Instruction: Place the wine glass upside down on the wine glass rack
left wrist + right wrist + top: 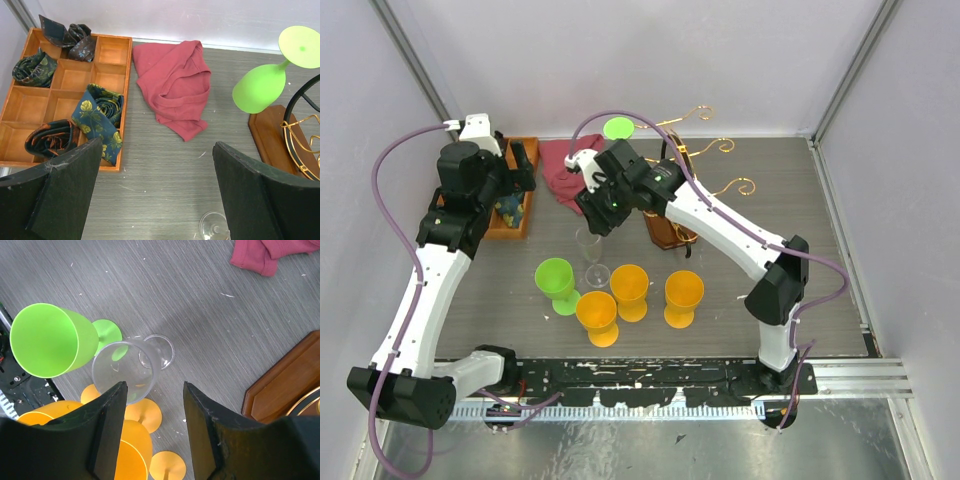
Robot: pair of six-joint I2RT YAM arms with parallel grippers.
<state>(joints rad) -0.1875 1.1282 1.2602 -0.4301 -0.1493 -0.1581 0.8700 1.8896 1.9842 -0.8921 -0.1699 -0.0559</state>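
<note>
A clear wine glass [592, 256] stands upright on the grey table; in the right wrist view [127, 371] I look into its bowl. The wine glass rack [698, 150], gold wire on a brown wooden base [667, 230], stands behind it, with a green glass [617, 128] hanging upside down on it. My right gripper [598, 208] is open and empty above the clear glass; in its own view [153, 386] the glass sits by the left finger. My left gripper [523, 165] is open and empty [157, 145] over the table near the tray; the clear glass's foot [215, 227] shows at the bottom edge.
A compartmented wooden tray [505, 228] with rolled ties is at the back left [112, 50]. A red cloth [565, 170] lies beside it [175, 85]. An upright green glass [557, 280] and three orange glasses [630, 290] stand close in front of the clear glass [50, 340].
</note>
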